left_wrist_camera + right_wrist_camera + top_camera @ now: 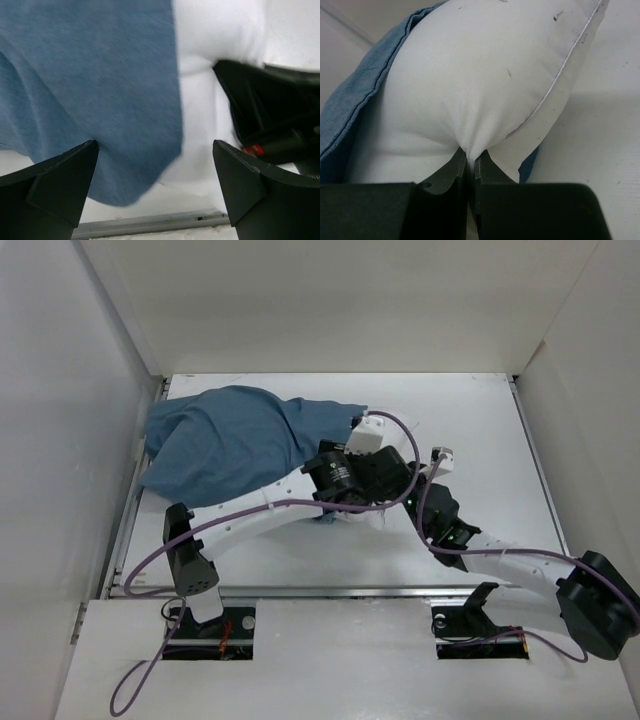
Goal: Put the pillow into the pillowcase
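A plump white pillow (480,75) lies mostly inside a blue pillowcase (350,110) on the far left part of the table (480,430). Only its rounded end sticks out of the mouth, with the blue hem wrapping its left side and a sliver of blue showing beneath. The right gripper (470,161) has its fingers pressed together on a small fold of pillow fabric at that bare end. The left gripper (155,145) hangs just over the hem with its fingers spread wide, holding nothing — blue cloth lies by one finger, white pillow by the other. The step in hand looks like the last push, getting the exposed end inside. For that, the left gripper would do well to close on the hem alone, not on cloth and pillow together, and draw it over the end while the right pushes inward. So thin a pinch may slip, so a slow push seems wise. The overhead view shows the whole bulging case and both arms meeting at its mouth, yet the arms hide the pillow there. Only the right wrist view shows the pinch and the pillow's seam. Only the left wrist view shows the hem's edge lying against the white, with a dark part — likely the right gripper — just beside it.
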